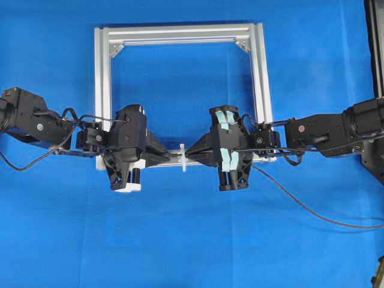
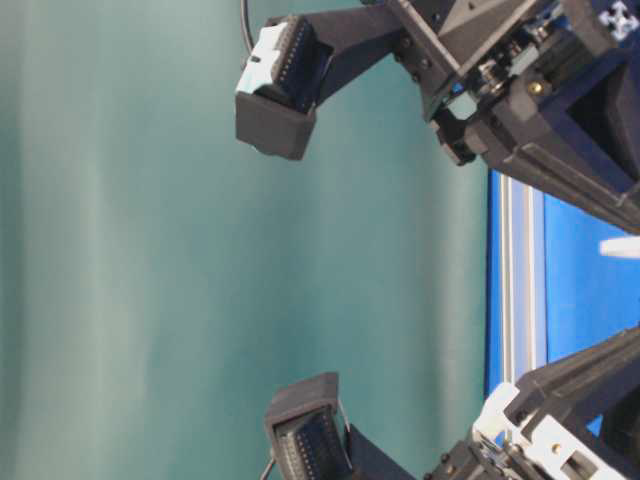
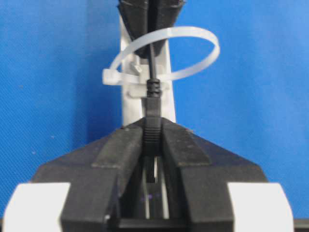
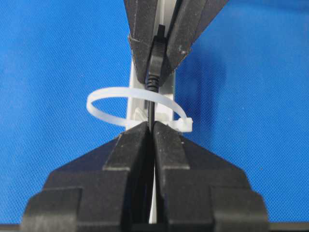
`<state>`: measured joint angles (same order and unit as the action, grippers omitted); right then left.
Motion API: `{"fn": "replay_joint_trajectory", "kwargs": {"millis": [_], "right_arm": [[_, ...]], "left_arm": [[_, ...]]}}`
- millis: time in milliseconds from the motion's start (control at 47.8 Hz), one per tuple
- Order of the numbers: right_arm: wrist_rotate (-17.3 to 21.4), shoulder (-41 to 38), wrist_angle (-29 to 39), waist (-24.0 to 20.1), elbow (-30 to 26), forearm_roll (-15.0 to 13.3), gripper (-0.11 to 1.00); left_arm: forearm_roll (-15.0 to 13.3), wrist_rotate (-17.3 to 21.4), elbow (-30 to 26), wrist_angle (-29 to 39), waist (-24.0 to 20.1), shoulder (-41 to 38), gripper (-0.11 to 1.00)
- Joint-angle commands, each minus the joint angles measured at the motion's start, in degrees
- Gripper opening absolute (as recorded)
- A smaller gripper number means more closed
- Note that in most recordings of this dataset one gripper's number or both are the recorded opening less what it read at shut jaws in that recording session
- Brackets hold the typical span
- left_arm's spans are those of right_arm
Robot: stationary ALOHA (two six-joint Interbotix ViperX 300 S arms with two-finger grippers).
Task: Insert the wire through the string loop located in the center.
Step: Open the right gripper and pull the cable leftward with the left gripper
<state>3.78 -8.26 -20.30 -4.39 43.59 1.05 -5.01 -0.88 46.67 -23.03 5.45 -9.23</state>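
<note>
The wire runs through the white string loop [image 3: 216, 50], which stands on the near rail of the silver frame [image 1: 180, 30]. My left gripper [image 3: 152, 133] is shut on the wire's black plug [image 3: 152, 121]. From the plug the thin cable [image 3: 151, 63] passes through the loop to my right gripper [image 4: 150, 128], which is shut on it. In the right wrist view the loop [image 4: 90, 103] circles the cable, and the plug [image 4: 155, 58] sits between the left fingers beyond it. From overhead both gripper tips meet at the loop [image 1: 183, 161].
The wire's slack [image 1: 300, 203] trails right across the blue table cloth [image 1: 180, 240] from under the right gripper. The frame's side rails [image 1: 261, 78] stand behind both arms. A dark stand [image 1: 377, 48] is at the right edge.
</note>
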Motion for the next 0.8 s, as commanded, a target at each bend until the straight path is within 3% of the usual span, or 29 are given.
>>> {"fn": "replay_joint_trajectory", "kwargs": {"millis": [0, 126, 356, 419, 774], "right_arm": [[0.00, 0.70, -0.62, -0.18, -0.79, -0.09, -0.02], [0.26, 0.70, -0.35, -0.18, -0.97, -0.09, 0.12], [-0.09, 1.76, -0.26, -0.79, -0.62, -0.09, 0.78], [-0.09, 2.37, -0.18, -0.88, -0.44, -0.09, 0.91], [-0.09, 5.89, 1.05, -1.76, 1.41, -0.18, 0.88]], "left_arm": [[0.00, 0.00, -0.88, -0.18, -0.26, 1.14, 0.07], [0.09, 0.00, -0.79, -0.18, -0.26, 1.23, 0.07], [0.00, 0.00, -0.35, -0.18, -0.35, 1.85, 0.07], [0.09, 0.00, 0.18, -0.18, -0.26, 2.29, 0.07], [0.00, 0.00, 10.37, -0.88, 0.79, 11.51, 0.07]]}}
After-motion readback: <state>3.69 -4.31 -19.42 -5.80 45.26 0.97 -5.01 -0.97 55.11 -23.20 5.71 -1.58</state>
